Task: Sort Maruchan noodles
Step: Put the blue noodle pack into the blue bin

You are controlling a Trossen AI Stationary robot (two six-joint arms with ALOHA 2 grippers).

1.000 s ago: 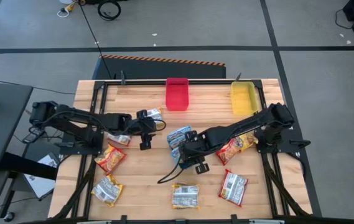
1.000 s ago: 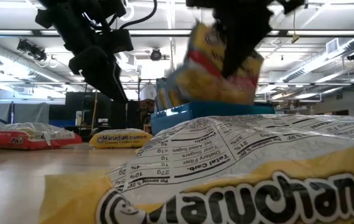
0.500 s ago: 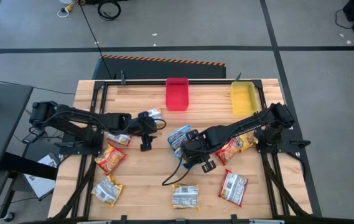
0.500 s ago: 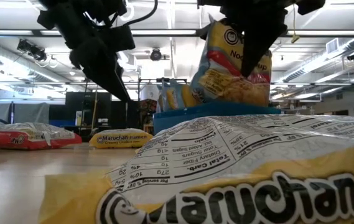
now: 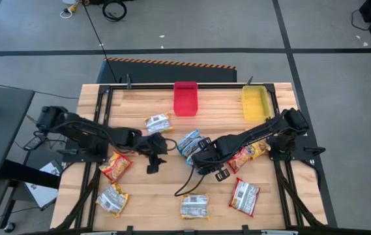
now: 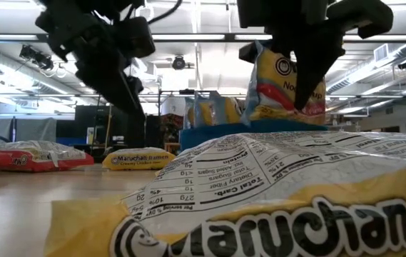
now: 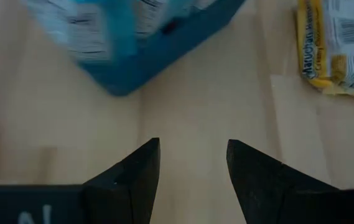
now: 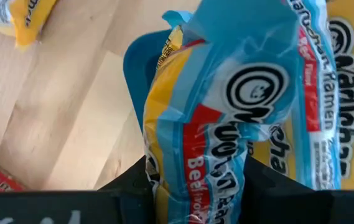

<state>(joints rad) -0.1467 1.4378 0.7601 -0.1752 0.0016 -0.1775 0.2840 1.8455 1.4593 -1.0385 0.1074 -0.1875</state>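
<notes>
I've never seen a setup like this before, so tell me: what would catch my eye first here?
Probably the right claw, shut on a blue noodle packet and holding it upright over a blue tray near the table's middle. Next, the left claw hangs open and empty over bare wood just left of that tray. Other packets lie scattered on the wooden table, with a red tray and a yellow tray at its far edge.
</notes>
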